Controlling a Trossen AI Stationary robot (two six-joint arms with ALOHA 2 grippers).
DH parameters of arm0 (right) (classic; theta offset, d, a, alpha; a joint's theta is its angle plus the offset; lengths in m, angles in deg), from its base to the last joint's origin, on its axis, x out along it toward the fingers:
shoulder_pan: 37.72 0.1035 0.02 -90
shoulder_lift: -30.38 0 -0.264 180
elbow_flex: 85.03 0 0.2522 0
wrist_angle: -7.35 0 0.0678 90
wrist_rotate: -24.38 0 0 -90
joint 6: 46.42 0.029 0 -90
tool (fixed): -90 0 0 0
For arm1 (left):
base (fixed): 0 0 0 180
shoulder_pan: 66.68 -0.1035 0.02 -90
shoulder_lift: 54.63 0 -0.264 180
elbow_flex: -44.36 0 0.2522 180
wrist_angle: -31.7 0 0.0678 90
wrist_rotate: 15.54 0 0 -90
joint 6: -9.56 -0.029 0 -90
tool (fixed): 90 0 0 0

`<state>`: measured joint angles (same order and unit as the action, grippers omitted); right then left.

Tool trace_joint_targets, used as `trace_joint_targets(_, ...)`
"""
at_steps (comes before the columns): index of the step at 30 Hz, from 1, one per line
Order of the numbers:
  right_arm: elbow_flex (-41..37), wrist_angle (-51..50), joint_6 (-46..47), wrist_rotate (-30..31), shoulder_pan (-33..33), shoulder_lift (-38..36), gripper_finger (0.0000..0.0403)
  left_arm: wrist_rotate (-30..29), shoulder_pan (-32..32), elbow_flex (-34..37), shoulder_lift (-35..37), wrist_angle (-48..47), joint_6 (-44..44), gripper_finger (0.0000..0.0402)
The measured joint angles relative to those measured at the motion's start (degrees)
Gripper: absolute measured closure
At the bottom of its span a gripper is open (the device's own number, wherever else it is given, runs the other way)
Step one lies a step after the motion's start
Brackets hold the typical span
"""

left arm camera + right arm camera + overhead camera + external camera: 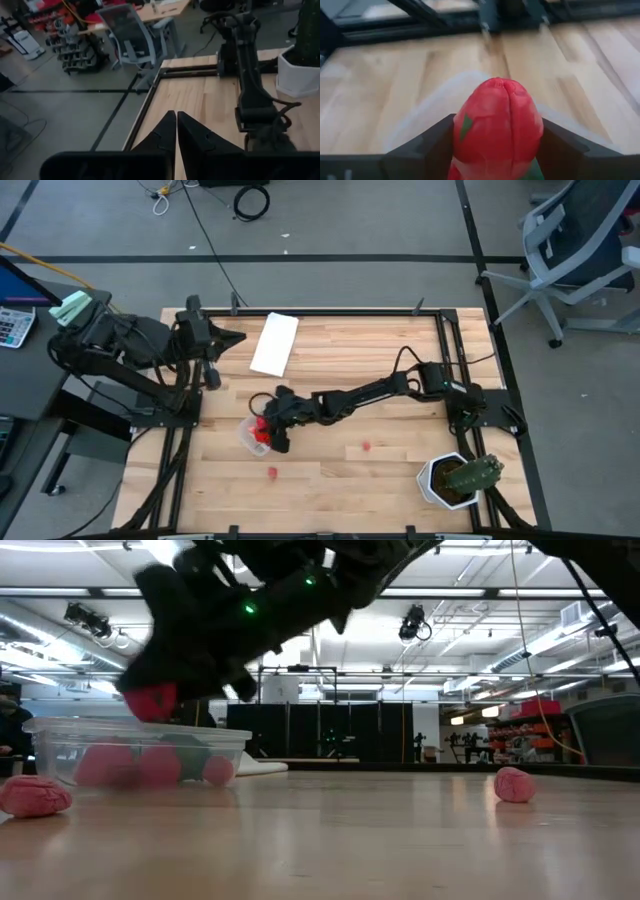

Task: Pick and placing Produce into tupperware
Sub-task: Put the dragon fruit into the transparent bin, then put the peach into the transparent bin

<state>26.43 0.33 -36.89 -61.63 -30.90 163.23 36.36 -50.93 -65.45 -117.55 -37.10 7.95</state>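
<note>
My right gripper [265, 430] is over the clear tupperware [130, 750] at the table's left-middle, holding a red toy produce piece [496, 130]. In the low view the red piece [150, 700] hangs just above the box's rim. The box holds several pink pieces [105, 765] and a green one [190, 762]. Loose pink pieces lie on the table [272, 473], [366, 446]. My left gripper [176, 122] is shut and empty, raised at the table's far left [235, 338]. My right gripper pinches the red piece by its two sides [460, 135] between its two fingers, one on each side. The piece is lifted clear, just above the tupperware's rim [140, 725].
A flat white panel [274, 343] lies at the far side of the table. A green cactus in a white pot [460, 478] stands at the near right corner. A loose pink piece lies between the box and the pot.
</note>
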Motion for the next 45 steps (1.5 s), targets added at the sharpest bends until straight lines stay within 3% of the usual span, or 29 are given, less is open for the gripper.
trace_joint_targets(11,6.88,-1.77,-2.7,-2.77,0.51,3.57,0.0121,-0.07,-0.22,0.0,-0.86,0.41,1.45,0.0373)
trace_joint_targets(17,6.86,-10.07,-4.87,1.51,0.5,-0.63,0.0129,-0.07,-0.22,0.0,-0.9,0.26,2.91,0.0383)
trace_joint_targets(20,6.94,-20.12,-4.55,1.65,1.03,-5.32,0.0135,-0.04,-0.2,0.0,-0.9,0.2,2.96,0.0383)
trace_joint_targets(24,6.94,-41.1,-0.06,2.33,3.58,-10.97,0.0142,-0.05,-0.2,0.0,-0.88,-1.13,4.61,0.0376)
trace_joint_targets(30,2.73,-62.5,13.32,9.31,10.37,-16.58,0.0149,-0.02,-0.18,0.0,-0.88,-3.7,6.11,0.0366)
trace_joint_targets(37,-11.78,-55.52,27.64,12.71,16.84,-19.61,0.0149,-0.07,-0.2,0.0,-0.88,-4.01,7.04,0.0374)
trace_joint_targets(45,-20.71,-53.56,35.78,13.38,16.49,-19.6,0.015,-0.07,-0.2,0.0,-0.88,-3.94,7.04,0.0374)
